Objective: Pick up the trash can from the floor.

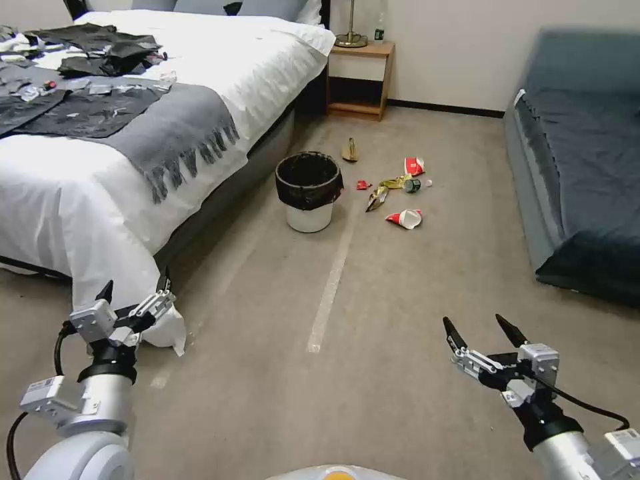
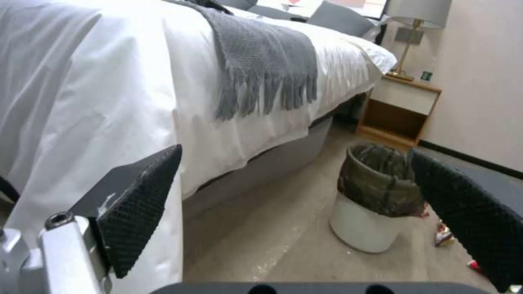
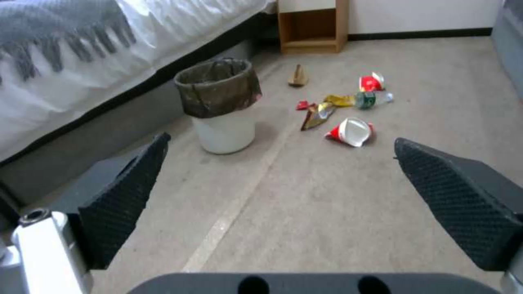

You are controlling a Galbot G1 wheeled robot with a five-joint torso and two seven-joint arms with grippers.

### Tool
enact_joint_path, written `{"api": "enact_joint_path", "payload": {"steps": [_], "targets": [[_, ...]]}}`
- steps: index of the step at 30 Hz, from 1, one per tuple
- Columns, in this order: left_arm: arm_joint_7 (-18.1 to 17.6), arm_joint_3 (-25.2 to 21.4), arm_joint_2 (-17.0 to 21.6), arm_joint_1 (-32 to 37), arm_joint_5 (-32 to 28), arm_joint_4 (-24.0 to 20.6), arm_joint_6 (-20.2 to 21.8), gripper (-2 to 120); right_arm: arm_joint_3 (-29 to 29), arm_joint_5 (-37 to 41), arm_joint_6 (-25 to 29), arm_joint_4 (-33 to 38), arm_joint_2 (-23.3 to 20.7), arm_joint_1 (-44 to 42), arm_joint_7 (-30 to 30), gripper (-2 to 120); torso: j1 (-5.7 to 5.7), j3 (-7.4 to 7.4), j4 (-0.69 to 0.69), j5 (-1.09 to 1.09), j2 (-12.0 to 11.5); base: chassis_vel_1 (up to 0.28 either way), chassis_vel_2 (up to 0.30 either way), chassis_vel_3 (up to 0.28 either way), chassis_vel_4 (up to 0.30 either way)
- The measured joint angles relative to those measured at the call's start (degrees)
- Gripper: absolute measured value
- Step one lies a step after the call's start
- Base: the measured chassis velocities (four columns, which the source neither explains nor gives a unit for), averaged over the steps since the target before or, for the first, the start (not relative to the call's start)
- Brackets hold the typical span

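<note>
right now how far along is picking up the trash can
Nothing looks done yet: the trash can stands upright on the carpet beside the bed, litter scattered next to it. In hand: nothing, since the left hand and right hand both hover open, well short of it. Approaching, grasping and lifting are all left.

The room is bright and evenly lit. The white bed (image 1: pixel 220 73) almost glows. The trash can (image 1: pixel 309 192) drops only a faint, soft shadow on the floor (image 1: pixel 400 300). Both wrist views look a bit fuzzy. At 1 o'clock in the head view, the dark sofa (image 1: pixel 587 153) looks blurry.
</note>
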Motion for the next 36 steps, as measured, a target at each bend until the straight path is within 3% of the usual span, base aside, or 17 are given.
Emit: {"api": "enact_joint_path", "payload": {"steps": [36], "targets": [[0.6,-0.3,2.6,-0.9,-2.3,0.1,-0.7,100,-0.3,-1.0,0.4,0.4,0.0,-0.6,-1.4,100,0.0,0.0,-0.01,-0.01,0.0,-0.106,0.11,0.105,-0.105]]}}
